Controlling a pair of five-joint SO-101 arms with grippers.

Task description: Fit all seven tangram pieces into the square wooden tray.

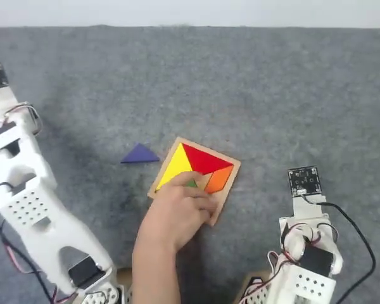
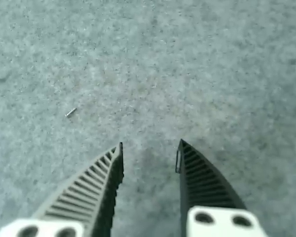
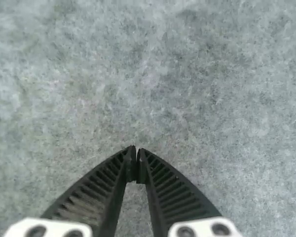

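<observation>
Left tool (image 2: 151, 143) splayed, right tool (image 3: 136, 148) closed, hand (image 1: 177, 212) on tray (image 1: 228, 190)

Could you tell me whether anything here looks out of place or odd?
Yes. A person's hand rests on the wooden tray, covering part of it. One purple triangle lies outside, apart from the tray on the grey mat. The tray sits askew to the mat's far edge.

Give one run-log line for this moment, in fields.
left tool open | right tool shut | person's hand on tray | purple triangle outside tray
</observation>
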